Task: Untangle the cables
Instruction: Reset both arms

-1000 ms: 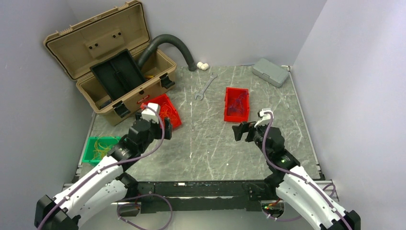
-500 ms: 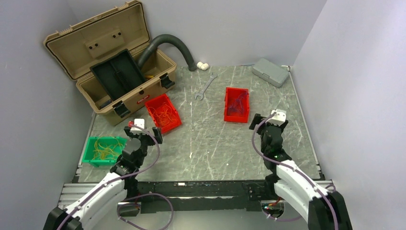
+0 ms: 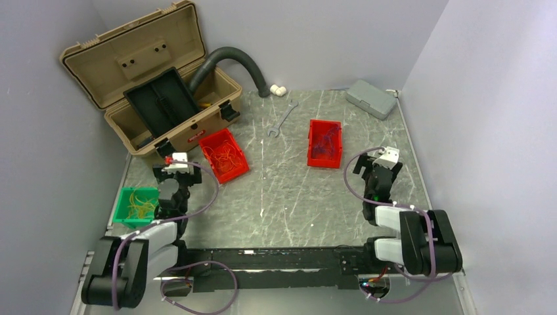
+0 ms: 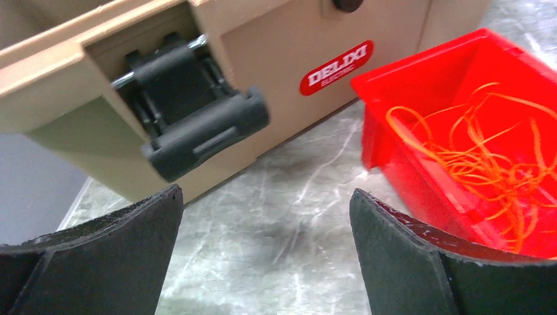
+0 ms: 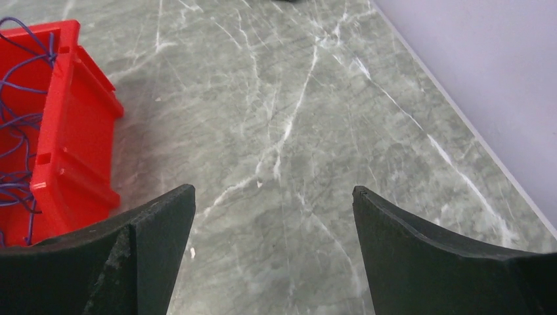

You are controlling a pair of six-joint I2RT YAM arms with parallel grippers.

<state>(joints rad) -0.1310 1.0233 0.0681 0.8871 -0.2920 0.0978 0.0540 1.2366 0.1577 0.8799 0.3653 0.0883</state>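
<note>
Cables [image 3: 222, 156]: orange strands [image 4: 486, 172] in red bin [image 4: 401, 164] just beside toolbox [image 3: 131, 52]; purple strands [image 3: 323, 141] in second red bin [image 3: 325, 162] to its right; yellow strands [image 3: 139, 205] in green bin [image 3: 118, 209] near its front. Table [image 3: 289, 197] grey marble, walls [image 3: 315, 39] pale. Arms [image 3: 414, 239] folded low; left gripper [image 4: 266, 203], right gripper [image 5: 272, 197] jaws wide, empty.

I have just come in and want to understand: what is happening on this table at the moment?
Nothing is being handled right now. The left gripper and the right gripper are both open and empty. The thin wires lie sorted by colour: orange wires in one red bin, purple wires in the other red bin, yellow wires in the green bin.
</note>
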